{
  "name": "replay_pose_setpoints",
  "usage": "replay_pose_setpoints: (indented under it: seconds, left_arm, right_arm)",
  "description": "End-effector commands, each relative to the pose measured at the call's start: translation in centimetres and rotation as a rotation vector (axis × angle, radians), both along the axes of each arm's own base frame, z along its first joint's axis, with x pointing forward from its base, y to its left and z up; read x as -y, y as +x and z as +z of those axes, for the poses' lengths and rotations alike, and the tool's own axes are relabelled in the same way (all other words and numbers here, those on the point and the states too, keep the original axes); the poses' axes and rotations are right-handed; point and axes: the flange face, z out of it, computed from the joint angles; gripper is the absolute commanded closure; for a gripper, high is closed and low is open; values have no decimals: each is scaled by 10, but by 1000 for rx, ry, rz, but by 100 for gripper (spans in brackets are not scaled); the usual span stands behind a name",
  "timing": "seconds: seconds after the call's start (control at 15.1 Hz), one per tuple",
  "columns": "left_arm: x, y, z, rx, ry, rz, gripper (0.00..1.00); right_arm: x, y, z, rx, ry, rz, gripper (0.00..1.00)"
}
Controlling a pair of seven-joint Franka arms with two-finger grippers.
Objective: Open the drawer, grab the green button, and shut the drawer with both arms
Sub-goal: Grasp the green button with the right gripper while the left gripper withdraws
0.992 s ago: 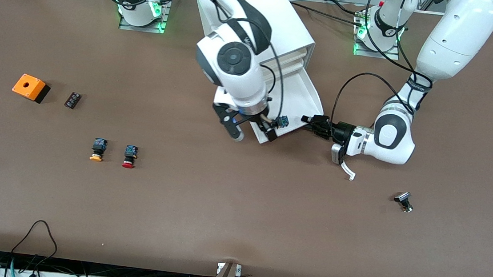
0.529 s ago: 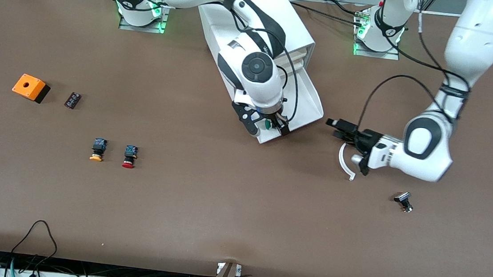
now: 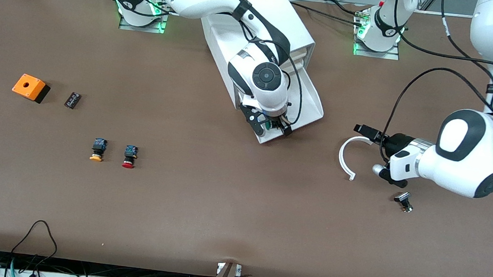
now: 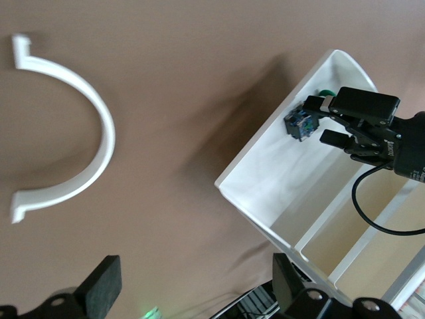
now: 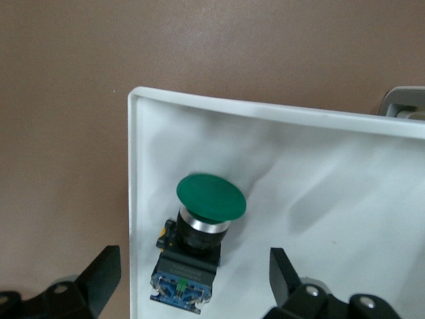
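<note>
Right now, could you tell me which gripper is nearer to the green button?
Right. The right gripper hangs open directly over the green button in the open drawer; the left gripper is open, off beside the white curved piece.

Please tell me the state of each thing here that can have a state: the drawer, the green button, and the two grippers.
drawer: pulled out of the cabinet, open.
button: lying in the drawer, near its front corner, not yet gripped.
right gripper: open, fingers still above the drawer and the button.
left gripper: open, empty, over the table beside a white curved piece.
</note>
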Motion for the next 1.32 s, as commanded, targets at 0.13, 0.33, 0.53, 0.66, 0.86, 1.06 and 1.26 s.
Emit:
replay_pose_setpoints:
  seconds: [0.13, 0.33, 0.53, 0.66, 0.86, 1.06, 1.26]
  left_arm:
    - [-15, 10, 55, 59, 236, -78, 0]
    - [-9, 17, 82, 119, 364, -140, 0]
    - [-7, 29, 91, 203, 381, -140, 0]
    - [-14, 29, 88, 191, 378, -118, 0]
    - [-8, 31, 78, 218, 431, -11, 0]
    - [0, 24, 81, 261, 475, 91, 0]
    - [-2, 3, 65, 342, 480, 120, 0]
  right_arm:
    - [-6, -1, 2, -3, 13, -18, 85]
    - [-7, -2, 11, 3, 10, -12, 100]
    - [1, 4, 31, 2, -10, -2, 100]
    - [22, 23, 61, 5, 0, 16, 100]
    - [55, 49, 92, 22, 10, 113, 100]
    - [105, 81, 117, 28, 2, 275, 100]
    - [156, 103, 122, -12, -16, 502, 100]
